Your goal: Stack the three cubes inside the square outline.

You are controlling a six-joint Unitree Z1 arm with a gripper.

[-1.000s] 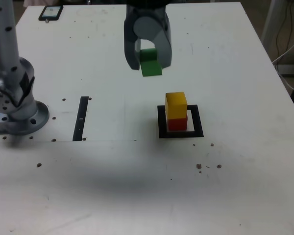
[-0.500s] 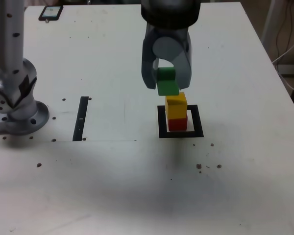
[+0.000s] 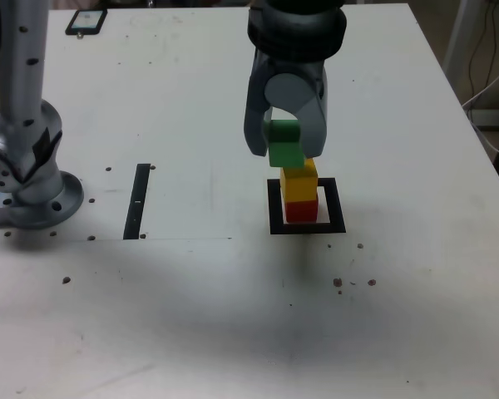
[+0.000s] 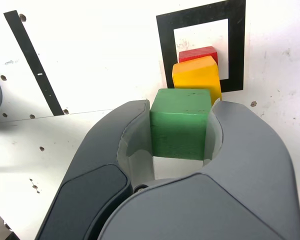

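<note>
a grey robot arm is reaching down from the top centre of the exterior view, and its gripper [image 3: 285,151] is clamping a green cube [image 3: 285,144] between its two grey jaws. the green cube is hanging in the air, sitting just above and slightly toward the exterior view's left of a yellow cube [image 3: 300,182]; whether the two are touching cannot be told. the yellow cube is resting on top of a red cube [image 3: 300,210], forming a short stack. the red cube is standing inside the white centre of a thick black square outline [image 3: 274,208], which is lying flat on the white table [image 3: 233,316] a little right of the frame's centre.

in the wrist view the gripper [image 4: 181,131] is filling the lower part of the frame, with the green cube [image 4: 180,122] pressed between the jaws at mid frame. beyond it, the yellow cube [image 4: 196,76] and a sliver of the red cube [image 4: 198,53] are showing, with the square outline [image 4: 165,45] around them in the upper right of the frame.

a thin black strip [image 3: 138,200] is lying at centre left of the exterior view, well apart from the outline. the arm's round grey base [image 3: 33,195] is standing at the left edge. a dark phone [image 3: 86,21] is lying in the upper left corner of the table. small dark specks are dotting the tabletop.
</note>
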